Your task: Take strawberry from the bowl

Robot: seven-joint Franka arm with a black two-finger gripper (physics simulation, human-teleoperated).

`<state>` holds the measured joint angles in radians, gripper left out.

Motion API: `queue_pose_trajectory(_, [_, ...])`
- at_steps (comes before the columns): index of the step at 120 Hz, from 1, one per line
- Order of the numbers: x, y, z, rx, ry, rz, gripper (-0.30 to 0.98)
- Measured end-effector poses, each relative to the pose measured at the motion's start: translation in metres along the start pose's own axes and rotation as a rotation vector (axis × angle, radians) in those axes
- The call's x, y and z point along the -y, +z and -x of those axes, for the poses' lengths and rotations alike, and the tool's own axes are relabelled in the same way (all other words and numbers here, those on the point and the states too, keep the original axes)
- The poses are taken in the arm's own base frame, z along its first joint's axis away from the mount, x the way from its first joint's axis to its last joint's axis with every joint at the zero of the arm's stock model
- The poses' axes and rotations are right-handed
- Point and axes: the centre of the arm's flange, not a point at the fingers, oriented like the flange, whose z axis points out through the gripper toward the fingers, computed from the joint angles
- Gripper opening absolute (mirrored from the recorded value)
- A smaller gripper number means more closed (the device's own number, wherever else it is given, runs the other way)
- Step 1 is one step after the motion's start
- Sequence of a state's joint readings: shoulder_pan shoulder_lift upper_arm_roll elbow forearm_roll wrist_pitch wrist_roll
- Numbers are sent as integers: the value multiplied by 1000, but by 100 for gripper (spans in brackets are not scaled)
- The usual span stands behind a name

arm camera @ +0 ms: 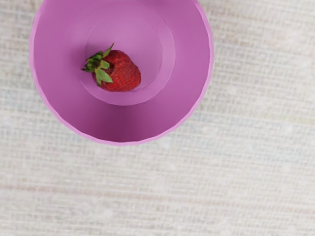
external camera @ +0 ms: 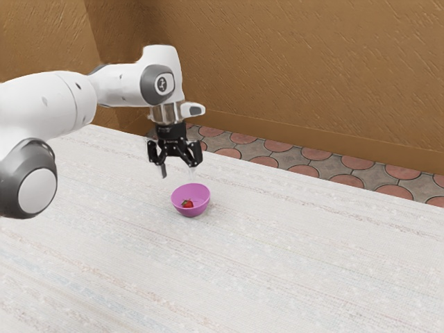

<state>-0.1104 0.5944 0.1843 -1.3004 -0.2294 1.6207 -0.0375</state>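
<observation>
Well, strawberry (arm camera: 123, 73): it is lying on its side inside the bowl (external camera: 191, 211), resting on the inner base a little off the middle, and it is touching nothing of the pincer (external camera: 178, 169).
Leaves (arm camera: 102, 68): they are spreading green from one end of the fruit, pointing sideways toward the bowl's wall, with one slim tip sticking out past the rest.
Bowl: it is standing upright on the bench (external camera: 291, 257), showing its pink-purple inside and a slightly uneven rim.
Pincer: it is hanging above the bowl with its two fingers pointing down, standing wide apart and gripping nothing; a clear gap is showing between it and the rim.
Arm (external camera: 52, 104): white with grey joints, it is reaching in from the exterior view's left and bending down at the wrist.
Bench: it is spreading pale and faintly streaked under the bowl, its far edge slanting across the room.
Floor (external camera: 309, 171): beyond that edge, reddish rounded tiles are alternating with grey ones.
Wall (external camera: 298, 69): brown and roughly textured, it is rising behind everything.
</observation>
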Motion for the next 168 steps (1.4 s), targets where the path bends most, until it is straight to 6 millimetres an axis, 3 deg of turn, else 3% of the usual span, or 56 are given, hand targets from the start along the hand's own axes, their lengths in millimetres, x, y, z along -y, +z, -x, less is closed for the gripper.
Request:
queue_pose_trajectory(19, [-8, 18, -21, -27, -2, -3, 47])
queue_pose_trajectory(43, [0, 28, -28, -33, -22, -8, 34])
queue_pose_trajectory(51, [-1, 40, -32, -20, -24, -10, 32])
queue_pose_trajectory(66, [-2, 54, -38, -6, -27, -11, 30])
queue_pose_trajectory(102, [3, 64, -52, -12, -38, -18, 27])
queue_pose_trajectory(138, [27, 83, -73, -11, -51, -1, 24])
queue_pose_trajectory(168, [29, 92, -81, -8, -33, 27, 24])
